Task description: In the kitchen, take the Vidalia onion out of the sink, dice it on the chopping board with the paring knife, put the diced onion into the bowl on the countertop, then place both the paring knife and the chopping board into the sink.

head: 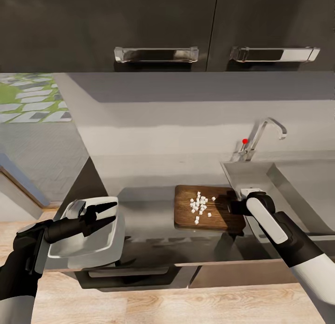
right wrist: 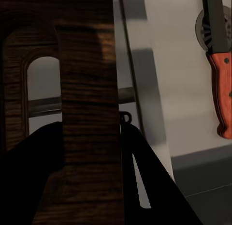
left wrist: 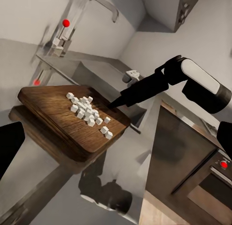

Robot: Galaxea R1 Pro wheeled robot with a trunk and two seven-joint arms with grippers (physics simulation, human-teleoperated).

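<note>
Right end effector (head: 234, 206) clamped on the chopping board's (head: 186, 212) sink-side end—left end effector (head: 109, 212) apart over the bowl (head: 109, 240); diced onion (head: 200, 207) needs tipping in.

Two chrome bar handles (head: 156, 54) (head: 275, 54) sit on dark upper cabinet doors (head: 107, 29). Past the counter's left end, a pale paved path with grass (head: 32, 98) shows outside. An oven knob (left wrist: 223, 164) glows red.

Between the bowl (head: 88, 233) and the chopping board (head: 207, 208) the bench (head: 144, 212) lies bare, leaving room to pass. The right end effector (head: 235, 207) blocks the board's sink-side end. The sink (head: 298, 184) basin looks open, though the paring knife (right wrist: 221, 75) lies by its drain. The tap (head: 260, 138) stands behind.
</note>
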